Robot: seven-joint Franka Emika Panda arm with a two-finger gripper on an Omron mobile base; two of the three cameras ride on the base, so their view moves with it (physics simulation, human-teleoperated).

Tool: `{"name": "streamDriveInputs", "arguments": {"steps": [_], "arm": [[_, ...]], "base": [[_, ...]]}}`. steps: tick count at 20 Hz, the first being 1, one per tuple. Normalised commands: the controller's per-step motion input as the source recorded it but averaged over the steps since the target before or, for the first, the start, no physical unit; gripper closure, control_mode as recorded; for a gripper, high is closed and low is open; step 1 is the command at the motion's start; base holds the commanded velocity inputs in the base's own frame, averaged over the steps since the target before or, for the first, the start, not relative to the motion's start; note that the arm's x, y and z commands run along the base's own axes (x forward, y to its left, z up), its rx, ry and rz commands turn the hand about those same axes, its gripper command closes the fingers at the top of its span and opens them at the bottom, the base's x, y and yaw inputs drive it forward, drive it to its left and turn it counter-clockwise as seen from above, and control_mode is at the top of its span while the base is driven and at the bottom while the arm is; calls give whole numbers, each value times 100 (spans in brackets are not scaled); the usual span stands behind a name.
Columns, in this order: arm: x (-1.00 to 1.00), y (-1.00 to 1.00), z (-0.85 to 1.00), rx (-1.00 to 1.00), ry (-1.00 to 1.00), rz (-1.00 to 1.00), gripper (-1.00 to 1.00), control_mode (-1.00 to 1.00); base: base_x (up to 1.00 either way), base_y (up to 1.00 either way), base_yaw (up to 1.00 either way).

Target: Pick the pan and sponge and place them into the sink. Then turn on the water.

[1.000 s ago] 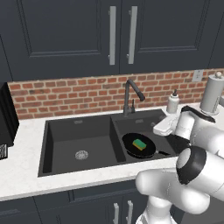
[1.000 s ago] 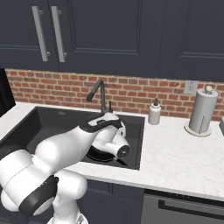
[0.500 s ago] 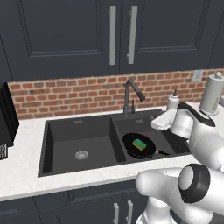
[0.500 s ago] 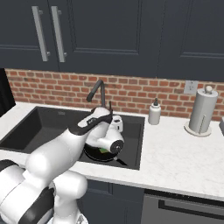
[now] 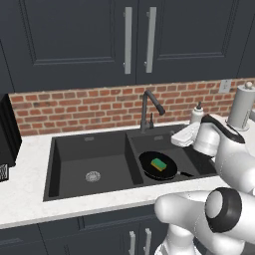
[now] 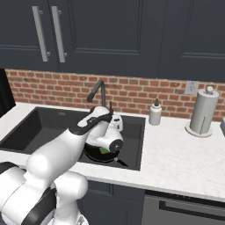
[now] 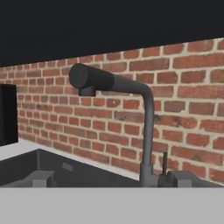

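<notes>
The black pan (image 5: 149,163) lies in the right basin of the dark sink (image 5: 88,148), and the green and yellow sponge (image 5: 159,164) rests inside it. From the right base view, my arm covers most of the pan (image 6: 93,155) and sponge (image 6: 104,150). My gripper (image 5: 178,138) hovers above the right basin, level with the dark gooseneck faucet (image 5: 148,107) and pointing at it. In the hand view the fingertips (image 7: 41,178) stand wide apart; the gripper (image 7: 113,179) is open and holds nothing. The faucet (image 7: 146,127) and its thin lever (image 7: 165,162) are close ahead. No water runs.
A soap dispenser (image 5: 197,113) and a paper towel holder (image 5: 240,105) stand on the white counter to the right of the sink. A black appliance (image 5: 7,133) sits at the far left. The brick wall and dark cabinets rise behind the faucet.
My hand has lifted away from the pan and swung back toward the faucet. The pan and sponge stay put in the right basin. The gripper stays open.
</notes>
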Motion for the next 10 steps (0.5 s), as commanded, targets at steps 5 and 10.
{"name": "streamDriveInputs", "arguments": {"steps": [5, 10], "arm": [[30, 0, 0, 3, -5, 1, -100, -100], [29, 0, 0, 4, -5, 1, -100, -100]], "base": [[0, 0, 0], [0, 0, 0]]}}
